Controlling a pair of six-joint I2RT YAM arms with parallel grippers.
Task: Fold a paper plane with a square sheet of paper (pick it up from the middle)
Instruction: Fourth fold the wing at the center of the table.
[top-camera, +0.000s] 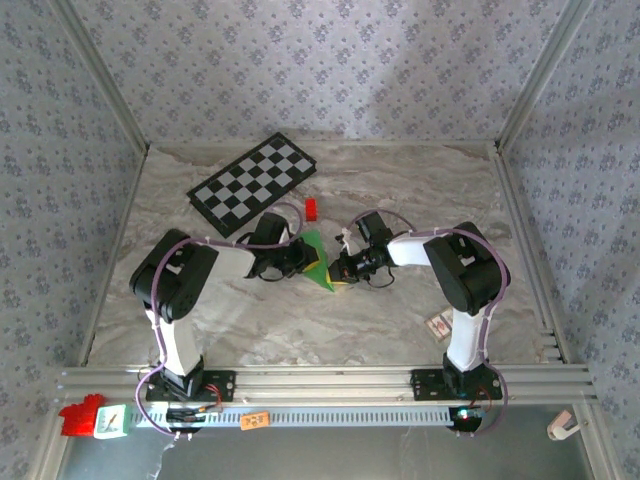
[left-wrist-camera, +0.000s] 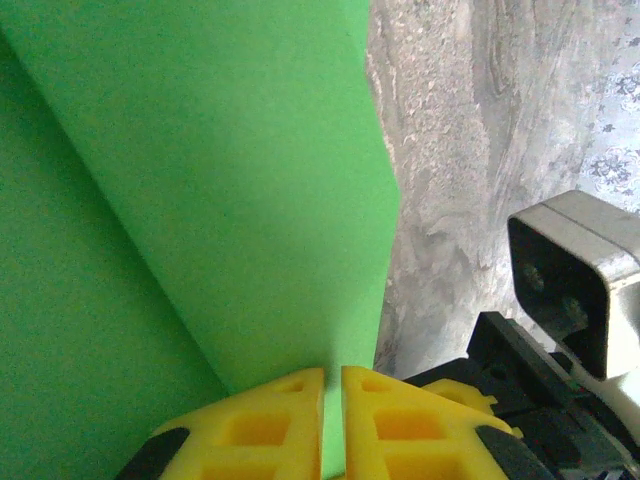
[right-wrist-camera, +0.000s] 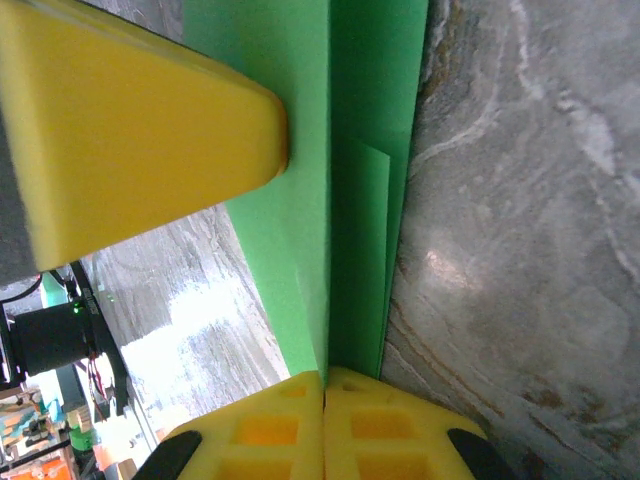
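We hold the sheet of paper (top-camera: 319, 262), here a folded green wedge, near the middle of the table (top-camera: 400, 330), between the two wrists. It stands on edge, and its lower edge seems to meet the marble. The left gripper (left-wrist-camera: 333, 374) has its yellow fingers pressed together on the paper, with only a sliver of green between them. The right gripper (right-wrist-camera: 324, 378) is likewise clamped on it, at a layered edge where a smaller flap lies under the top ply.

We judge this to be a creasing step. To do it well, one gripper should anchor while the other works along the fold, so the plies stay flush. We should not pull the two apart, since paper this thin would likely tear or slip. The heads are crowded: a left finger (right-wrist-camera: 140, 130) sits just beside the paper in the right wrist view, so any sliding needs care.

For room, the red block (top-camera: 311, 208) is near at 12 o'clock from the paper, and the checkerboard (top-camera: 253, 183) lies beyond at 11. A small card (top-camera: 438, 325) is well apart at 4 o'clock. The bare marble towards 6 o'clock looks the freest place to lay the fold down.
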